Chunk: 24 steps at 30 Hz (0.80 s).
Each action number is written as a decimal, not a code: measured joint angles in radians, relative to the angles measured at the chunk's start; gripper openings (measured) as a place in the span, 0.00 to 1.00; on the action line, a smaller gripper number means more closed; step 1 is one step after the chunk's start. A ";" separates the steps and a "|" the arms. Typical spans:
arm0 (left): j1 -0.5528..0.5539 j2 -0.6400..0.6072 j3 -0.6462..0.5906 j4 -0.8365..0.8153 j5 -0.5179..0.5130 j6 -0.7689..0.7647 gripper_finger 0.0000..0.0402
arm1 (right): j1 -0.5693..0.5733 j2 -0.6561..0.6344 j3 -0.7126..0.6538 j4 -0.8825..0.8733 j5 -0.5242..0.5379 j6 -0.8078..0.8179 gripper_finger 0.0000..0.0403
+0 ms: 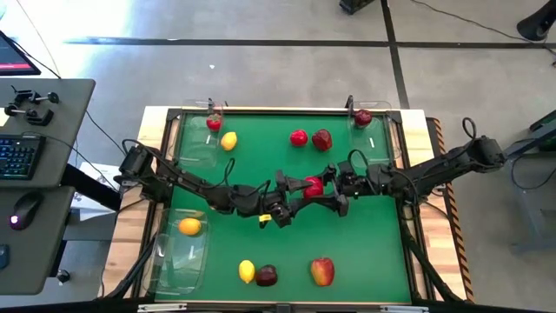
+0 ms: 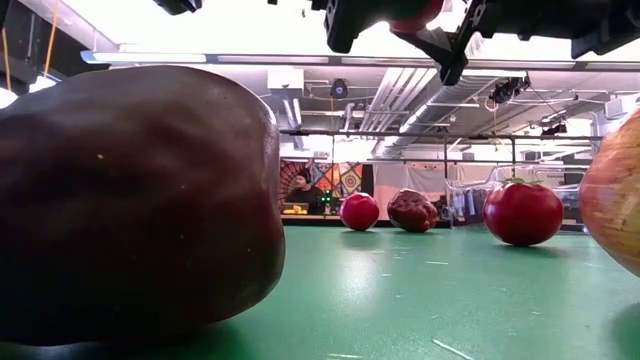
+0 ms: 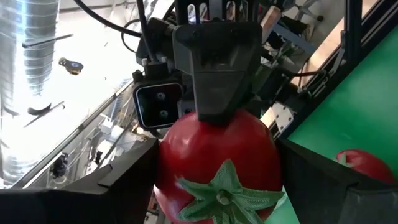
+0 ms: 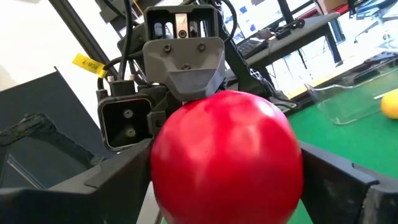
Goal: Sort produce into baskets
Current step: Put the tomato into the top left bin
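Fingers (image 3: 124, 186) of the left gripper (image 1: 300, 193) pressed against both flanks of a small, bright red, round toy fruit with a green leafy cap (image 3: 217, 168). Fingers (image 4: 348, 180) of the right gripper (image 1: 328, 186) open around the same fruit from the opposite side. Apparently a mid-air handover, with the fruit held clear above the middle of the green tabletop (image 1: 365, 243).

Further out:
- Loose on the tabletop: another small red fruit (image 1: 298, 137), a dark red one (image 1: 322, 139) and a yellow lemon (image 1: 228, 141).
- Along the near edge: a second lemon (image 1: 247, 271), a dark apple (image 1: 267, 276) and a red-yellow apple (image 1: 322, 271).
- At the corners: three clear plastic trays, the near-left one (image 1: 178, 261) holding a lemon (image 1: 189, 227), the two far ones (image 1: 193, 143) (image 1: 375, 139) each holding a red piece.

Risks, as judgement:
- Dropping and rolling, if both let go together or the giver releases early on that smooth round skin.
- Squeezing the fruit out sideways, or straining the arms, if both pull while clamped.
- Landing in the wrong tray afterwards.
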 joint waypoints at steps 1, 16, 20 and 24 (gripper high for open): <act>0.000 0.000 0.000 0.000 -0.009 -0.001 0.72 | 0.000 -0.003 0.000 -0.003 0.000 0.000 0.86; 0.020 -0.003 0.000 -0.049 -0.050 -0.073 0.66 | -0.001 -0.147 0.000 -0.213 0.048 -0.106 0.86; 0.032 -0.003 0.000 -0.060 -0.054 -0.088 0.66 | -0.001 -0.174 0.000 -0.250 0.061 -0.109 0.86; 0.039 -0.003 -0.001 -0.070 -0.062 -0.089 0.66 | -0.001 -0.199 0.000 -0.272 0.063 -0.109 0.86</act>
